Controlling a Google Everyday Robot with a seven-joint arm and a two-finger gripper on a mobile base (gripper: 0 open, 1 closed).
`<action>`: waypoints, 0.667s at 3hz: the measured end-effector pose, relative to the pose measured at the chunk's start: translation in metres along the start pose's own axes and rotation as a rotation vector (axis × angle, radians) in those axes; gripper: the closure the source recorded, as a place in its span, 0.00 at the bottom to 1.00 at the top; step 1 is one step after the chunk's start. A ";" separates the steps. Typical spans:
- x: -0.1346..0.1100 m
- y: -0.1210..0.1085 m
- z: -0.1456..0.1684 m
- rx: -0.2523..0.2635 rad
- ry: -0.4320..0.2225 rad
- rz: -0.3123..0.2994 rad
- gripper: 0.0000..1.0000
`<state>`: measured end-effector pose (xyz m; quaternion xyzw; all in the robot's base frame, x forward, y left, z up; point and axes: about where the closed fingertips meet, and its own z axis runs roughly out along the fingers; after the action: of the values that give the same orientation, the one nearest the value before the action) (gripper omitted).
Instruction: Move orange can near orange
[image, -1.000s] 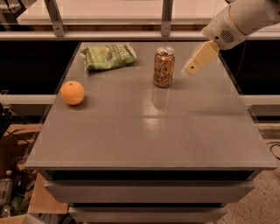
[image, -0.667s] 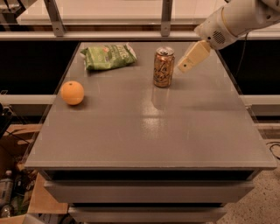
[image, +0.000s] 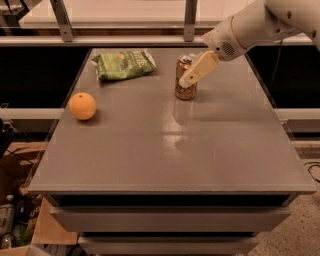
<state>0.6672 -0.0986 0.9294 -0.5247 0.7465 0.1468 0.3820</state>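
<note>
Camera view: orange can (image: 183, 93) upright at the back centre of the table (image: 175, 150), well apart from the orange (image: 82, 106), which sits near the left edge. Green bag (image: 124, 64) lies at the back left, between the two but further back. Gripper (image: 189, 80) reaches in from the upper right, its tip overlapping the can's upper right side. Cannot tell how far open it is, or whether it has hold of anything; contact with the can likewise unclear. Risk, as judged: the can is tall and narrow, so a sideways nudge high on its wall could tip it and send it rolling; a grip taken off-centre could slip during the carry left. Versus 1.0 s ago: gripper stood to the right of the can, apart from it; now drawn in over it. Can, orange and bag unmoved.
</note>
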 end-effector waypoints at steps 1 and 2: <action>-0.006 0.007 0.014 -0.034 -0.025 -0.006 0.15; -0.010 0.013 0.024 -0.064 -0.043 -0.006 0.38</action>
<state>0.6666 -0.0721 0.9183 -0.5357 0.7315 0.1804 0.3814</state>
